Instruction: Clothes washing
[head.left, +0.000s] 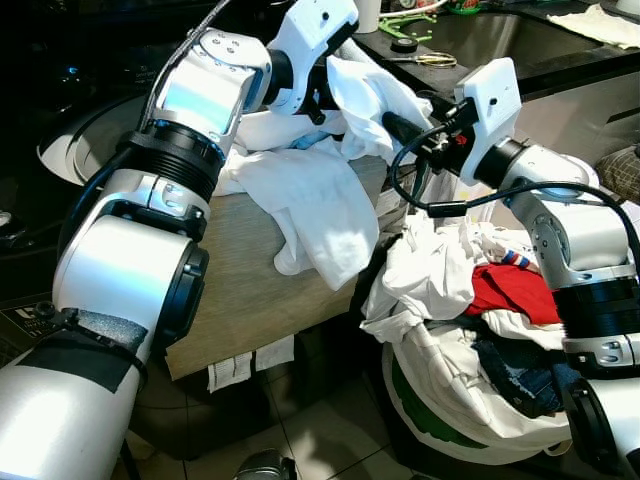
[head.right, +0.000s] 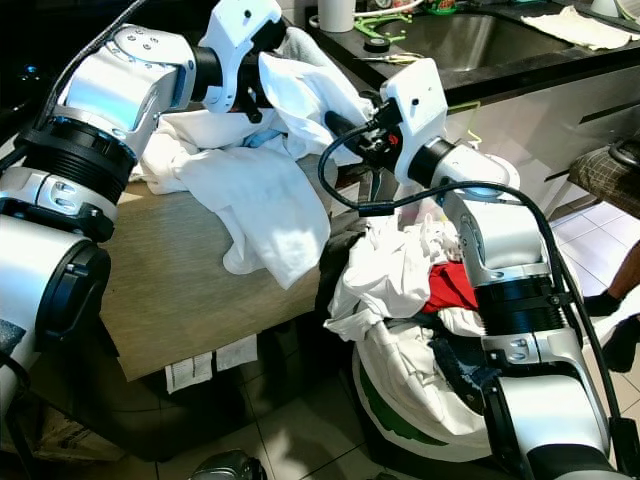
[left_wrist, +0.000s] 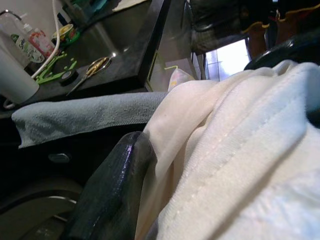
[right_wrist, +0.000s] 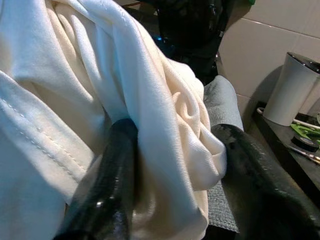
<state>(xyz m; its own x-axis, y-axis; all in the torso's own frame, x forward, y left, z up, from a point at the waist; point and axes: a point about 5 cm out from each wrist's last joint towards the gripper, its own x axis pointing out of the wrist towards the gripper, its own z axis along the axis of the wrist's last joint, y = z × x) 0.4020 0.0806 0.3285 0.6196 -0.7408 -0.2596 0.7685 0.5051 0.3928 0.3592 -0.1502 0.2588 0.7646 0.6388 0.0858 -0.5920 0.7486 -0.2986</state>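
Two claws clenched one white garment (head.left: 365, 100) above wooden surface (head.left: 250, 290): left claw (left_wrist: 165, 165), right claw (right_wrist: 170, 165). Beside surface, laundry basket (head.left: 440, 420) remained full; most sorting undone, by my judgement.

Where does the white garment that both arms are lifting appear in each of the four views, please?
Left eye view: white garment at top centre, between the two end effectors.
Right eye view: top centre, left of the sink.
Left wrist view: it covers the right half, beside a black finger.
Right wrist view: it bunches between the two fingers.
Shared landmark: the grey towel, behind the garment in both wrist views.
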